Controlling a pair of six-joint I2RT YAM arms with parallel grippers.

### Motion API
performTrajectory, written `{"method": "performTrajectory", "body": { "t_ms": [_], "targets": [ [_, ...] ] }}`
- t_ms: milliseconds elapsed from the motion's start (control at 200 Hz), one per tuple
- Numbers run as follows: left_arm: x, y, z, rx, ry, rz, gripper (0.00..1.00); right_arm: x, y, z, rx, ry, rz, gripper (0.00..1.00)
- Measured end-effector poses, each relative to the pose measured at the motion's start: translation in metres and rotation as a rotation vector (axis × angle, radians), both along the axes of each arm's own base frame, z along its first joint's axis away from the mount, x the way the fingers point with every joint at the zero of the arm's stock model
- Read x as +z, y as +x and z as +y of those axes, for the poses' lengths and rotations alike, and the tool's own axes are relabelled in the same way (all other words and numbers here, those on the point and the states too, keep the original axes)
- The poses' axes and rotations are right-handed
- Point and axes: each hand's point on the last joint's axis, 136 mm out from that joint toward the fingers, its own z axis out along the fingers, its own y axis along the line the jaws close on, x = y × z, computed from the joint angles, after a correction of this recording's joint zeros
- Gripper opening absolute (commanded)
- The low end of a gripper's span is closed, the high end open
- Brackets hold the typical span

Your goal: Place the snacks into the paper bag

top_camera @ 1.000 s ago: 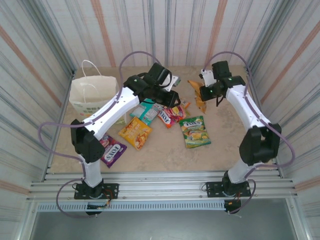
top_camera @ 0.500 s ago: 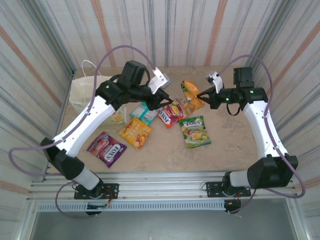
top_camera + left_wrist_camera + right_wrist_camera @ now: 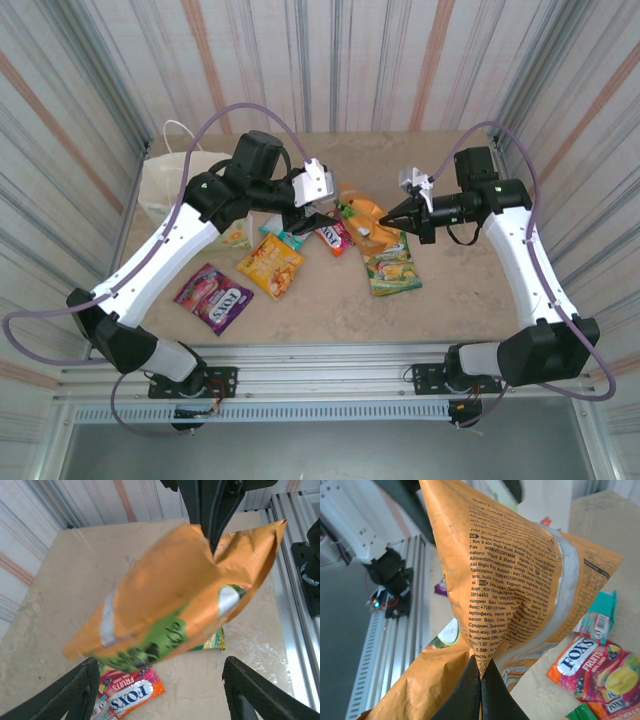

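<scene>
Corrugated walls striped grey and rust enclose a beige, stone-patterned table [image 3: 450, 290]. Above its middle hangs the orange packet [image 3: 362, 215], a glossy, crinkled foil pouch with a green patch on its front, dense black small print and a silvery seam on its back. The right gripper [image 3: 481, 680] has its thin black fingers pressed together on a pinched fold of the foil. The left gripper [image 3: 160, 667] stands spread wide just beside the pouch, gripping nothing. On the table lie the flat, shiny purple packet [image 3: 212, 297], yellow-orange packet [image 3: 271, 266], red packet [image 3: 335, 235] and green packet [image 3: 390, 265]. The white paper bag [image 3: 180, 190] stands open at the left rear.
</scene>
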Motion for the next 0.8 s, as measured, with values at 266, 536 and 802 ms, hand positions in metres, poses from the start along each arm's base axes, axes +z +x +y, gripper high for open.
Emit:
{"method": "performTrajectory", "body": {
  "t_ms": [266, 536, 802],
  "targets": [
    [-0.006, -0.018, -0.006, -0.142, -0.002, -0.024, 0.66, -0.01, -0.023, 0.01, 0.127, -0.029, 0.007, 0.0],
    [-0.017, -0.038, -0.013, -0.246, 0.018, 0.003, 0.56, -0.008, -0.028, 0.014, 0.194, -0.012, 0.011, 0.0],
    [-0.029, -0.039, -0.017, -0.276, 0.05, 0.017, 0.21, -0.005, -0.032, 0.018, 0.225, -0.004, 0.02, 0.0]
  ]
}}
